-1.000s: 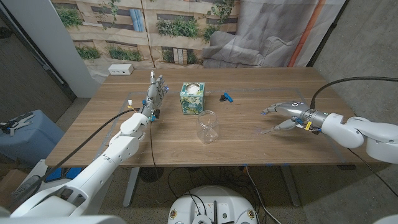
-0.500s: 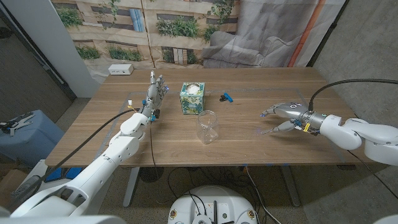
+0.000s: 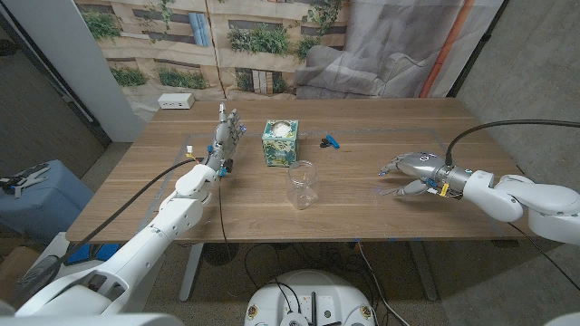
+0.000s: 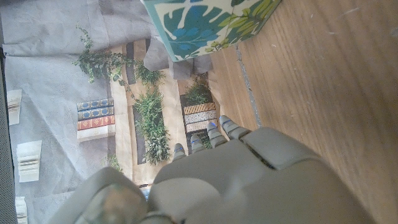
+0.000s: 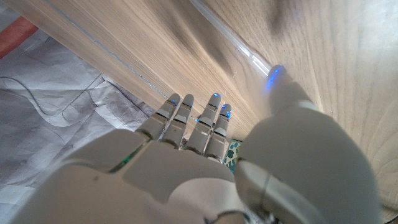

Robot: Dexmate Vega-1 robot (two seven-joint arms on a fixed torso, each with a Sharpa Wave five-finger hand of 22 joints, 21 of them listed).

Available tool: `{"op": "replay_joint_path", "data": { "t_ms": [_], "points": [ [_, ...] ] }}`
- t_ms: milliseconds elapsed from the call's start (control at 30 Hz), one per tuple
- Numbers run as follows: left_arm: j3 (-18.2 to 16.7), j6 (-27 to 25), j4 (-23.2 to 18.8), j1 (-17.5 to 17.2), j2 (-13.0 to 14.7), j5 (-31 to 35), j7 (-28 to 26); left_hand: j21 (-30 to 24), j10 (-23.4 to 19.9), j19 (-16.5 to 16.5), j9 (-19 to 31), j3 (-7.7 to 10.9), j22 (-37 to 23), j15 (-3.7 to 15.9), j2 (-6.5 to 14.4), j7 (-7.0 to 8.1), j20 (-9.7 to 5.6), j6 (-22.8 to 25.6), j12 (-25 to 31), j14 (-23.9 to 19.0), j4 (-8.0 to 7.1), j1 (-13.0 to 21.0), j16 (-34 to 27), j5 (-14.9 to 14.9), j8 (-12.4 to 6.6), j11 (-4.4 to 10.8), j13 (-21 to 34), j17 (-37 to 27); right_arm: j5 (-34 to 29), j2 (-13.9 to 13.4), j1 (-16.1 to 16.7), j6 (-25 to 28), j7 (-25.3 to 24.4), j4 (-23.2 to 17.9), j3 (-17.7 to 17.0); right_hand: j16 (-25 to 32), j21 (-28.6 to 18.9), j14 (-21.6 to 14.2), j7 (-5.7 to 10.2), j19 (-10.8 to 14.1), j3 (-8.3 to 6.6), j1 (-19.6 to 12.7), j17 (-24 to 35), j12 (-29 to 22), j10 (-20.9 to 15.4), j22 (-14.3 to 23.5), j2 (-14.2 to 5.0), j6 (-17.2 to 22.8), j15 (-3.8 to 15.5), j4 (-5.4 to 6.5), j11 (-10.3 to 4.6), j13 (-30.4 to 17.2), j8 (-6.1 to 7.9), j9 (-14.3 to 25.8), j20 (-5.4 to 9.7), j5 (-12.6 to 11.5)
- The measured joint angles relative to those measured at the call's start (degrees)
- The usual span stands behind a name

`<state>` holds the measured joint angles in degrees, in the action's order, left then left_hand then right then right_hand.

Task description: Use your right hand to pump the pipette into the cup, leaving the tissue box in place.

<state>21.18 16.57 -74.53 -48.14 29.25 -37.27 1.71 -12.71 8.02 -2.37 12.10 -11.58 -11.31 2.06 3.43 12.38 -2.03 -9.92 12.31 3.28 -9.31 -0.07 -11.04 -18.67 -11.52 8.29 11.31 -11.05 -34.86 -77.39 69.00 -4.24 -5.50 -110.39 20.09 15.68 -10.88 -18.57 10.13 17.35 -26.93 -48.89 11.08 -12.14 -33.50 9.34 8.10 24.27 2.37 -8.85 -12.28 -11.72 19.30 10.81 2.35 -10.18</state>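
Since a second ago my right hand (image 3: 410, 172) has dropped closer to the table (image 3: 362, 204) and drawn slightly toward its near edge, fingers spread over the clear pipette (image 3: 388, 191), holding nothing. From the right wrist camera the pipette (image 5: 227, 43) lies on the wood just beyond my thumb tip. My left hand (image 3: 227, 136) stands upright beside the tissue box (image 3: 280, 142), fingers apart, empty. Between box and near edge stands the cup (image 3: 303, 185), well apart from the pipette. A small blue object (image 3: 331, 140) lies behind it.
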Motion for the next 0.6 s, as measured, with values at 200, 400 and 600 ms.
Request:
{"op": "replay_joint_path", "data": {
  "t_ms": [200, 400, 600],
  "points": [
    [0.0, 0.01, 0.0, 0.0, 0.0, 0.0, 0.0, 0.0, 0.0, 0.0, 0.0, 0.0, 0.0, 0.0, 0.0, 0.0, 0.0, 0.0, 0.0, 0.0, 0.0, 0.0, 0.0, 0.0, 0.0, 0.0, 0.0, 0.0, -2.69, 0.75, -0.68, 1.47, 1.0, -0.51, 1.24, 0.0, 0.0, 0.0, 0.21, 0.82, -0.25, -0.75, 0.0, 0.0, -0.63, 0.0, -0.75, 0.21, 0.0, -0.25, -0.18, 0.12, 0.0, 0.0, 0.0, 0.0],
    [0.0, 0.02, 0.0, -0.01, 0.0, 0.0, 0.02, 0.0, 0.0, 0.0, 0.0, 0.0, 0.0, 0.0, 0.0, 0.0, 0.0, 0.0, 0.0, 0.0, 0.0, 0.0, 0.0, 0.0, 0.0, 0.0, 0.0, 0.0, -4.3, 1.5, -1.19, 2.48, 1.82, -0.78, 2.27, 0.0, 0.0, -0.72, 0.1, 0.85, -0.01, -1.2, 0.0, 0.0, -1.12, 0.0, -1.2, 0.72, 0.1, -0.5, -0.1, 0.28, 0.23, 0.0, -0.03, 0.0],
    [0.0, 0.02, 0.0, -0.01, 0.01, 0.0, 0.04, 0.0, 0.0, 0.0, 0.0, 0.0, 0.0, 0.0, 0.0, 0.0, 0.0, 0.0, 0.0, 0.0, 0.0, 0.0, 0.0, 0.0, 0.0, 0.0, 0.0, 0.0, -5.91, 2.1, -1.7, 3.24, 2.46, -0.87, 3.34, 0.0, 0.0, -1.02, 0.4, 1.43, -0.01, -1.56, -0.01, 0.0, -1.33, 0.01, -1.56, 1.03, -0.21, -0.49, 0.1, 0.28, 0.23, -0.01, 0.2, 0.0]
  ]
}}
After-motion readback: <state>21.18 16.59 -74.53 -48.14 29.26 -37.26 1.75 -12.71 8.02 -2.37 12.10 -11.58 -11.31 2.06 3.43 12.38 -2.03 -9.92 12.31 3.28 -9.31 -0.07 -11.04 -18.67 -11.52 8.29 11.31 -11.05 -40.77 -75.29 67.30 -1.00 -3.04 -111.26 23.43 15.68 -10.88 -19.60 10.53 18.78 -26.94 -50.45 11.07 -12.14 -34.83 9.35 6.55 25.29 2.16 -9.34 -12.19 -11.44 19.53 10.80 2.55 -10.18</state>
